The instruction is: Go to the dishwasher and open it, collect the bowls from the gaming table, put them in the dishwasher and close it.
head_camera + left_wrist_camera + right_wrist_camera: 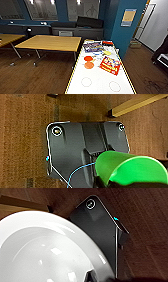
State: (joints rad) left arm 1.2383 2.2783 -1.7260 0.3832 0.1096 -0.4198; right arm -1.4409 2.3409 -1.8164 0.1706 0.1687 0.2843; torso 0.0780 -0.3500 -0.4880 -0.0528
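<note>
A long white worktop with a yellow edge (100,82), the gaming table, is seen in the head view running away from the camera over a dark wooden floor (37,75). Two flat orange discs (88,62) are set close together on it about midway along, one just behind the other. To their right a red board-game box (110,65) lies flat and askew, and farther back a blue-purple box (92,47) and a small yellow item (107,53) are seen. Two faint rings are marked on the near part of the white surface. A yellow-wood table with metal legs (51,43) stands to the left, just beside the far end of the worktop, and a teal pillar (123,30) rises to the right.

In the left wrist view a green bowl (130,169) is seen large and close, tilted, above the wooden floor; it appears to be held at the left end effector, though whether the fingers are apart or together cannot be told. In the right wrist view a large glossy white bowl (45,250) is seen very close, over the same dark floor; the state of the right end effector cannot be told.
</note>
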